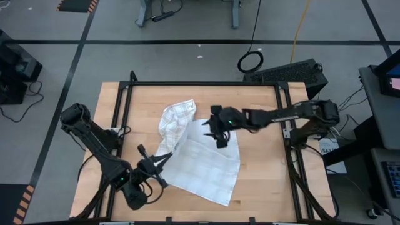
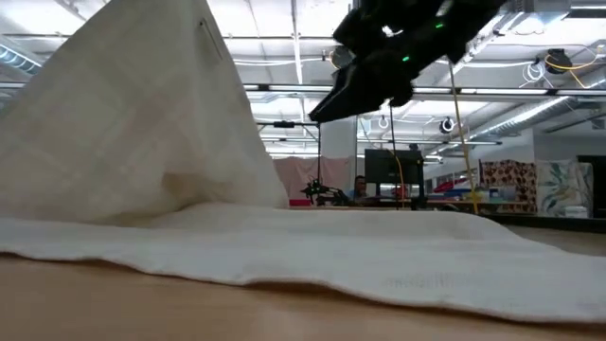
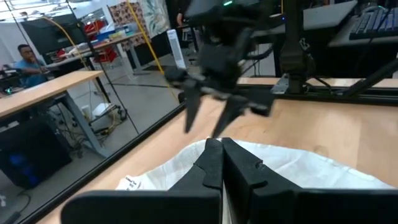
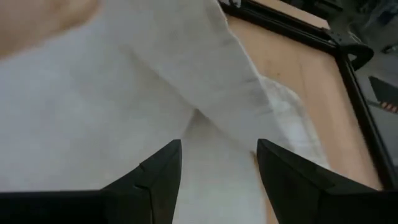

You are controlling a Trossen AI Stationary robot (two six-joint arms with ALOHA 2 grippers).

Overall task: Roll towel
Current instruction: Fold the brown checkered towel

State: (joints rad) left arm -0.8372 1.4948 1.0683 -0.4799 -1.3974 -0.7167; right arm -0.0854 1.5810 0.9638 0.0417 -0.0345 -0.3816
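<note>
- Lying across the middle of the wooden table (image 1: 262, 181), the towel (image 1: 206, 165) spreads flat toward the near edge, with one corner folded up and back into a crumpled peak (image 1: 176, 120) toward the far left.
- Its near corner stops just short of the table's front edge; bare wood stays open to the right of the cloth and along the far side.
- The right gripper (image 1: 220, 132) hovers over the towel's far edge beside the raised fold, fingers (image 4: 163, 171) spread apart, holding nothing.
- The left gripper (image 1: 155, 164) sits at the towel's left edge, its fingers (image 3: 211, 163) pressed together; whether cloth is pinched between them cannot be told.
- A black metal frame (image 1: 200, 83) borders the table.
</note>
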